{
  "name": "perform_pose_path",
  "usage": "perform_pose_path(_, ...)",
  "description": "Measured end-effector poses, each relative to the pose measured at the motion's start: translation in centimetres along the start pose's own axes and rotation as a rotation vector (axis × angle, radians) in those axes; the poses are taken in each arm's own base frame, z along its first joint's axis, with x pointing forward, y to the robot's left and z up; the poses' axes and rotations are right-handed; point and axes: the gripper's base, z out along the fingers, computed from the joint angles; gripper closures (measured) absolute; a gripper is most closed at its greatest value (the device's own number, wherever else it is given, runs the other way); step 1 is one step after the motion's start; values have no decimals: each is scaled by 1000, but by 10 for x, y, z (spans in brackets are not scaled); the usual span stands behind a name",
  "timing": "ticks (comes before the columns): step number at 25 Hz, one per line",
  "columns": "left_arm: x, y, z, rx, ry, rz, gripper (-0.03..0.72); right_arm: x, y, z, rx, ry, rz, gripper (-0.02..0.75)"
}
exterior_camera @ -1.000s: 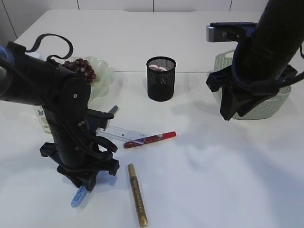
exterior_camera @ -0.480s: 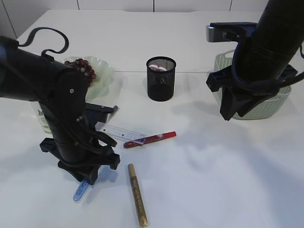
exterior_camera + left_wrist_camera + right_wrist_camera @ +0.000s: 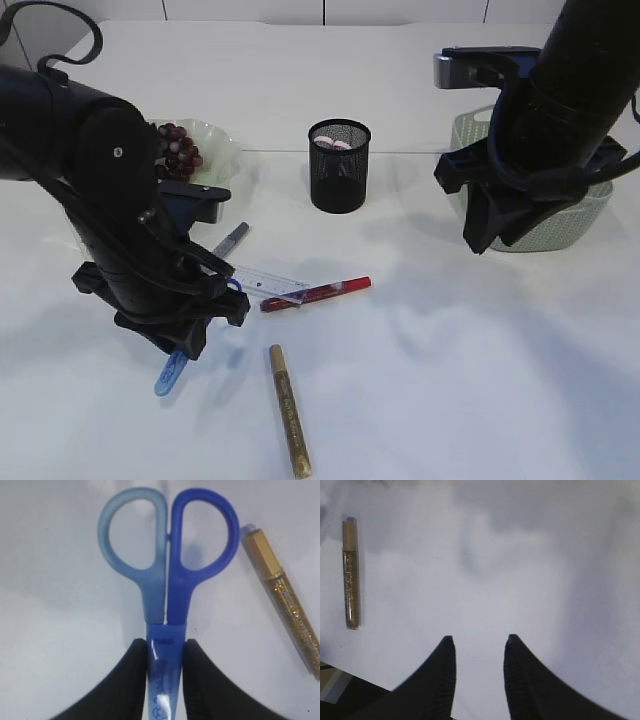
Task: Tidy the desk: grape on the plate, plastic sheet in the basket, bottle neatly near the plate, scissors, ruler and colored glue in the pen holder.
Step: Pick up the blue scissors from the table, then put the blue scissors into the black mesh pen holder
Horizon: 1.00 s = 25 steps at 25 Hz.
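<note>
Left gripper (image 3: pixel 165 672) has its fingers clamped narrow on the sheathed blade end of the scissors (image 3: pixel 167 575), handles sticking out free toward the ruler; in the exterior view the scissors (image 3: pixel 170 376) sit well in front-left of the pen holder (image 3: pixel 339 166), tip low and apparently just off the table. Risk: the grip is only on the slim blade sleeve, so the scissors could pivot or slip out on the way to the pen holder; the sleeve could also slide off the blades. Handles are wide, so a tilted entry may catch the holder's mesh rim and tip it. The swing toward the holder passes over the ruler (image 3: pixel 262 281) and the red glue pen (image 3: pixel 318 293), both between scissors and holder, and could knock them; the gold glitter glue (image 3: pixel 288 410) lies just right of the scissors. Right gripper (image 3: pixel 479 667) hangs with fingers partly apart and nothing between them, over bare table right of the holder, in front of the basket (image 3: pixel 590 215). Containers: pen holder has something pinkish inside, can't tell what; plate (image 3: pixel 222 152) left of the holder carries the grape (image 3: pixel 178 147) bunch; basket contents hidden by the right arm, can't tell. Bottle not visible.
</note>
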Motion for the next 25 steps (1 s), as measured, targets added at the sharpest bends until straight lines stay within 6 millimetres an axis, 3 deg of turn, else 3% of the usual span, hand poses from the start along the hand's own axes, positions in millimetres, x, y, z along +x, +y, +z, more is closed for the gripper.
perform_pose_path(16,-17,-4,-5,39,-193,30,522,0,0,0,-1,0,1,462)
perform_pose_path(25,-33,-9,-10,96,-386,50,522,0,0,0,-1,0,1,462)
